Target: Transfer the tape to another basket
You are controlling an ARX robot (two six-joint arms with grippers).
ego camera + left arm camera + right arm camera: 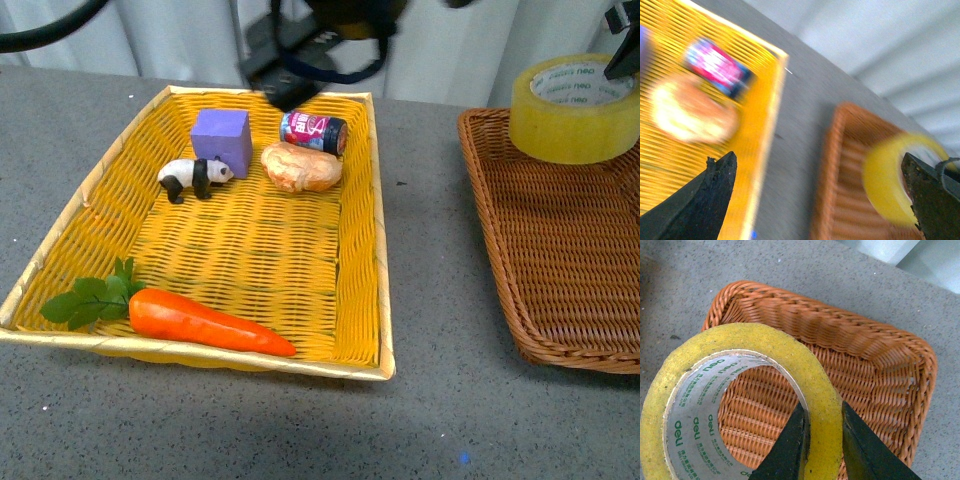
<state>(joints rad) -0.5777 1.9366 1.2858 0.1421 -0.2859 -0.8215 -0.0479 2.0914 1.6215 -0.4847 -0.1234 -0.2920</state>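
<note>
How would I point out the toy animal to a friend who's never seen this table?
Find the yellow basket on the left. Toward its far end, right beside the purple cube, stands a toy panda. It is the only black-and-white thing there; the cube, bread roll and can nearby are coloured.

The grey, speckled desk [430,420] carries two woven baskets side by side, with a bare strip of desk between them. A bright yellow basket [384,300] sits toward the left. A dark brown basket [560,260] sits at the right, partly cut off by the frame edge.
</note>
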